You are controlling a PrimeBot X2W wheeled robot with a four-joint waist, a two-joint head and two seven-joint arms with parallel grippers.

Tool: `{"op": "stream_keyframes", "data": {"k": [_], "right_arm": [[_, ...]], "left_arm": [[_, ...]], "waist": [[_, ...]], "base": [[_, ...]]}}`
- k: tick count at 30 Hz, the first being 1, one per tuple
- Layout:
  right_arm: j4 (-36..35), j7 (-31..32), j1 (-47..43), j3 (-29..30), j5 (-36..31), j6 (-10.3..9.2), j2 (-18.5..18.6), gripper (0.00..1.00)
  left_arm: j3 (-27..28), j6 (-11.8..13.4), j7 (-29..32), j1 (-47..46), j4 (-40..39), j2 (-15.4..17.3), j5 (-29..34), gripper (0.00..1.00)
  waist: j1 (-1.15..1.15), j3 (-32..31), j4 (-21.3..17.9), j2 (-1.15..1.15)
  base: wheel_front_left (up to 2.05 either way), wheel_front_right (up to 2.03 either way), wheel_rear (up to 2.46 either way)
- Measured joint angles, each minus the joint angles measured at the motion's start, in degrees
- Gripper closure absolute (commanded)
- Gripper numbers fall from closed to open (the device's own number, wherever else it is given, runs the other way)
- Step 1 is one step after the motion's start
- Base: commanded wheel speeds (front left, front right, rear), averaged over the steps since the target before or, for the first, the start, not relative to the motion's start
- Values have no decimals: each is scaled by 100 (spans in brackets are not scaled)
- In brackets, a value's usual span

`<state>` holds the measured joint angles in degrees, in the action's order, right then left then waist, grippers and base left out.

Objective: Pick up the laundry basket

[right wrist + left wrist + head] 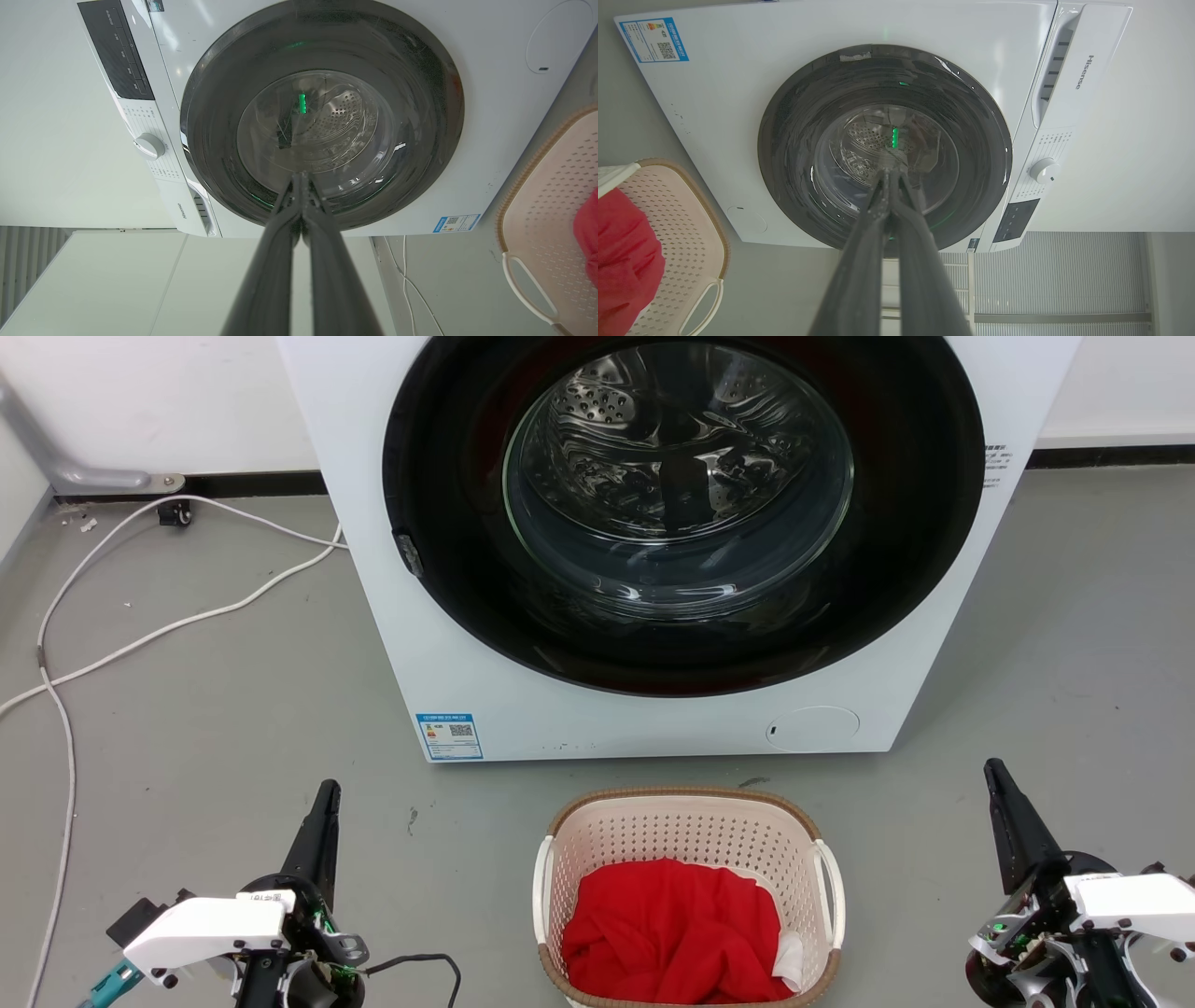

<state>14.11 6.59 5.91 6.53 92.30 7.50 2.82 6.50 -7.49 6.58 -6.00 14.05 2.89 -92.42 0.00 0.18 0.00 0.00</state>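
The laundry basket [653, 831], cream-pink and perforated with a brown rim and white side handles, stands on the grey floor at the bottom centre of the head view, holding a red cloth [672, 933]. Its wall also shows in the left wrist view [686, 233] and the right wrist view [551, 186]. My left gripper [329, 790] is shut, well to the basket's left, pointing at the washer. My right gripper [992, 767] is shut, well to the basket's right. Both grip nothing, and their closed fingertips [887, 173] [301, 176] point toward the washer door.
A white front-loading washing machine [467, 644] with a dark round door [681, 513] stands just behind the basket. White cables [187, 616] trail over the floor at the left. A grey pipe [56, 457] runs along the left wall. Open floor lies on both sides of the basket.
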Motion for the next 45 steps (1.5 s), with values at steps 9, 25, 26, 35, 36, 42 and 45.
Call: {"op": "stream_keyframes", "data": {"k": [9,25,26,35,36,42,45], "right_arm": [[0,0,0,0,0,0,0,100],[0,0,0,0,0,0,0,100],[0,0,0,0,0,0,0,100],[0,0,0,0,0,0,0,100],[0,0,0,0,0,0,0,100],[152,-43,-157,-18,-20,-2,-11,0],[154,-115,-160,-20,-131,-1,-11,0]], "left_arm": [[0,0,0,0,0,0,0,100],[0,0,0,0,0,0,0,100],[0,0,0,0,0,0,0,100],[0,0,0,0,0,0,0,100],[0,0,0,0,0,0,0,100],[-33,2,-35,153,127,-21,2,0],[-34,1,-131,157,94,-23,123,0]], "waist": [[0,0,0,0],[0,0,0,0],[0,0,0,0],[0,0,0,0],[0,0,0,0],[0,1,0,0],[0,4,2,0]], "base": [[0,0,0],[0,0,0],[0,0,0],[0,0,0],[0,0,0],[0,0,0],[0,0,0]]}}
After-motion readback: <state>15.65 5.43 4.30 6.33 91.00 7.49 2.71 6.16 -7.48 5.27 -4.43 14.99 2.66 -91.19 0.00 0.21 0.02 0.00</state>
